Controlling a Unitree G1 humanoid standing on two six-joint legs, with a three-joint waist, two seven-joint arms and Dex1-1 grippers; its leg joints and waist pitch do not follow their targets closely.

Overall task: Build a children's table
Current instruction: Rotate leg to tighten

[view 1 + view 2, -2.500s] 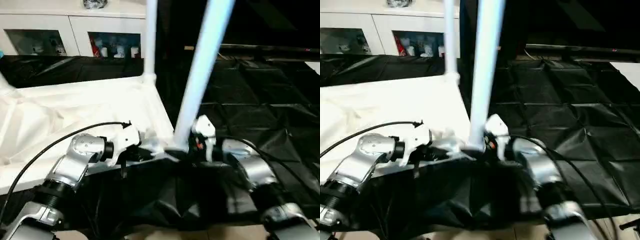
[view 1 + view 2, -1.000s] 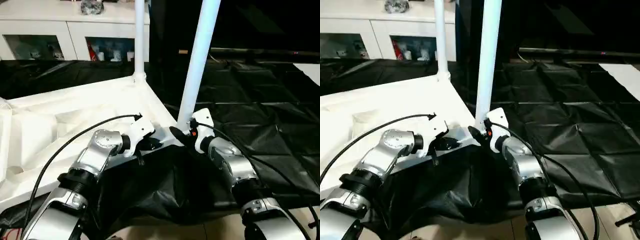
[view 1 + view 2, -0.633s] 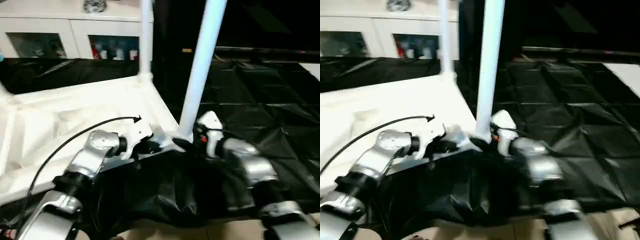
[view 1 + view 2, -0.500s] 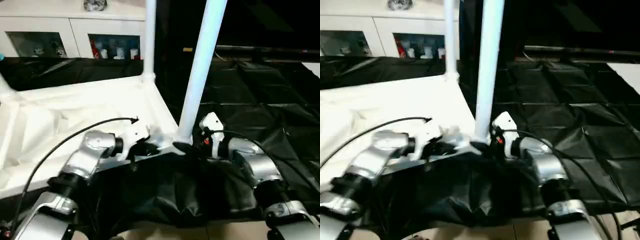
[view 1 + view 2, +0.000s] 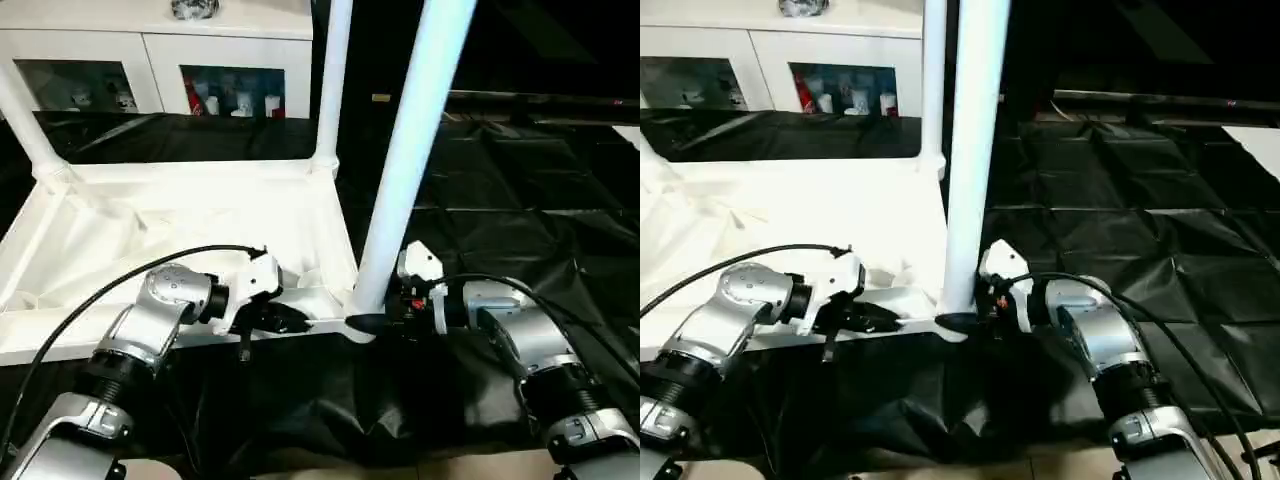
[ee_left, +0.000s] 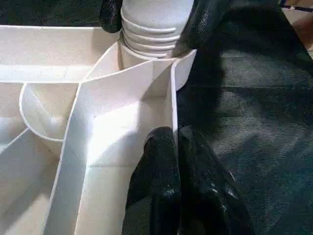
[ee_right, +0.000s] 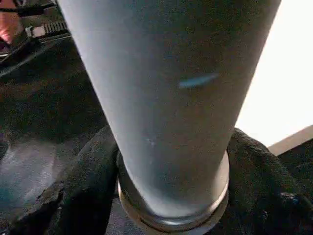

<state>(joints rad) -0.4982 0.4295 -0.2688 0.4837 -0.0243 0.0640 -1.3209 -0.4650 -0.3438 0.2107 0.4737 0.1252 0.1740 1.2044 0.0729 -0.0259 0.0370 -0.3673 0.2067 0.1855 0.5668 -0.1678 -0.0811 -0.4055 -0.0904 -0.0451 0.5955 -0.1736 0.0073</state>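
The children's table, a white plastic rectangular top (image 5: 180, 225) lying upside down with its ribbed underside up, rests on black sheeting (image 5: 540, 210) that covers the work table. Going left to right: a white tube leg (image 5: 25, 125) leans up from the far left corner, another (image 5: 333, 80) stands in the far right socket, and the nearest long white tube leg (image 5: 405, 170) rises from the near right corner socket. The left gripper (image 6: 173, 147), its two black fingers pinched together, grips the thin wall of the top close to that socket. The right gripper (image 5: 365, 322) wraps its black fingers (image 7: 73, 196) around the base of the nearest leg, holding it at the threaded end. Compared with a moment ago, that leg leans about as much and the whole top looks squared up to me, so I'd judge the leg is being seated or screwed home. Behind, a white cabinet with glass doors (image 5: 150, 70) lines the wall, small items on its shelves.
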